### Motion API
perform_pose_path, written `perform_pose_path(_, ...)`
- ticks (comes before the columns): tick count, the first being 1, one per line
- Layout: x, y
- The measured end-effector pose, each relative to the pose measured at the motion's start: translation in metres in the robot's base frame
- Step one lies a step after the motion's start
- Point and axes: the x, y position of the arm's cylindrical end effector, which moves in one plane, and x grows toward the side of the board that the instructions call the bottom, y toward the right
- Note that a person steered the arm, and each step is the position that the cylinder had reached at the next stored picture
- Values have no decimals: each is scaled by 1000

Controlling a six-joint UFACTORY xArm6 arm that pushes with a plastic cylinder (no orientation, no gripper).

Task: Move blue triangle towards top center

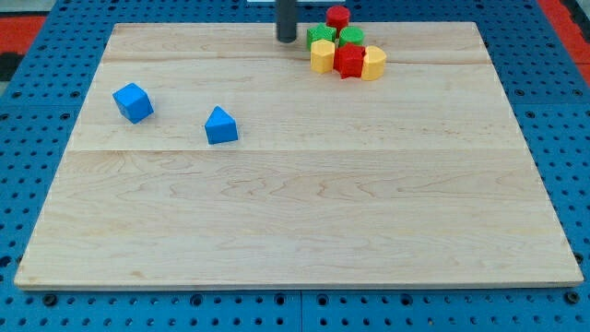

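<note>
The blue triangle (221, 126) lies on the wooden board (295, 212), left of the middle. A blue cube (133, 102) lies further to the view's left. My tip (287, 40) stands at the board's top centre, well above and to the right of the blue triangle, touching no block. It is just left of a cluster of blocks.
The cluster at the top holds a red cylinder (338, 16), two green blocks (321, 35) (351, 37), a red block (348, 61) and two yellow blocks (322, 55) (373, 64). A blue perforated surface (37, 138) surrounds the board.
</note>
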Motion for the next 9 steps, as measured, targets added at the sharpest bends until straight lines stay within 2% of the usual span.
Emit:
perform_pose_path(2,104,-74)
perform_pose_path(4,167,-84)
perform_pose_path(8,226,-30)
perform_pose_path(9,217,-8)
